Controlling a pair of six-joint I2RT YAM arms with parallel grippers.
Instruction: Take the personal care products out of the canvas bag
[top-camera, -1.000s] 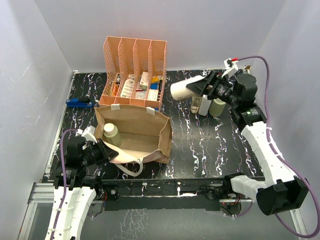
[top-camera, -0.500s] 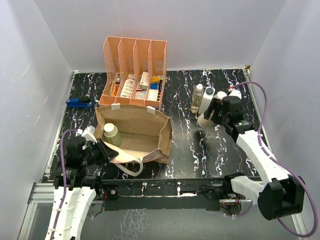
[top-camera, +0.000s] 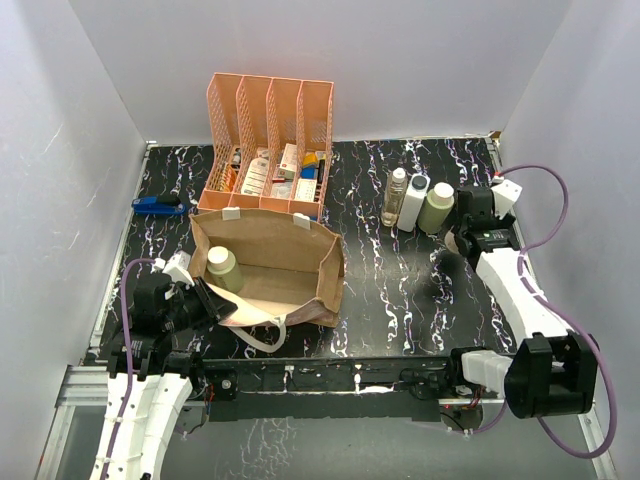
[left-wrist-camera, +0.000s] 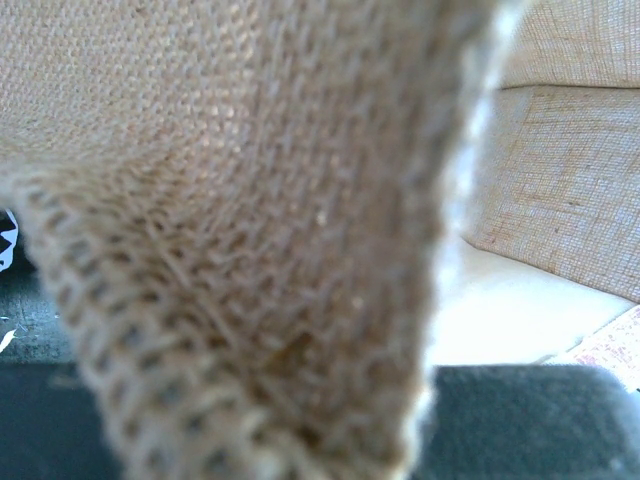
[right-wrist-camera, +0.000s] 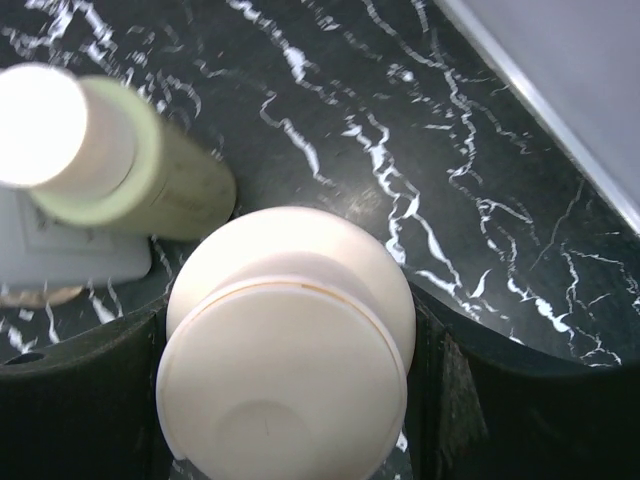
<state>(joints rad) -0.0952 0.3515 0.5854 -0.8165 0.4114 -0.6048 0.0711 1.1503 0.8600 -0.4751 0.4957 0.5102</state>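
Observation:
The canvas bag (top-camera: 300, 275) stands open at the left-middle of the table. One pale olive bottle (top-camera: 222, 268) with a cream cap stands inside it at the left. My left gripper (top-camera: 210, 302) is shut on the bag's front-left rim; tan canvas (left-wrist-camera: 250, 200) fills the left wrist view. My right gripper (top-camera: 462, 228) is shut on a cream-white bottle (right-wrist-camera: 290, 370), low over the table at the right. Just left of it stand a clear bottle (top-camera: 397, 196), a white squarish bottle (top-camera: 413, 202) and another olive bottle (top-camera: 437, 207), which also shows in the right wrist view (right-wrist-camera: 120, 170).
An orange slotted file rack (top-camera: 268, 145) with small boxes and tubes stands behind the bag. A blue object (top-camera: 158, 206) lies at the far left. The white side wall (top-camera: 560, 150) is close to my right arm. A cream strap handle (top-camera: 262, 338) hangs at the bag's front.
My right arm has swung down from high over the back right, carrying the cream-white bottle to table level right of the three standing bottles. My left arm and the bag have not moved.

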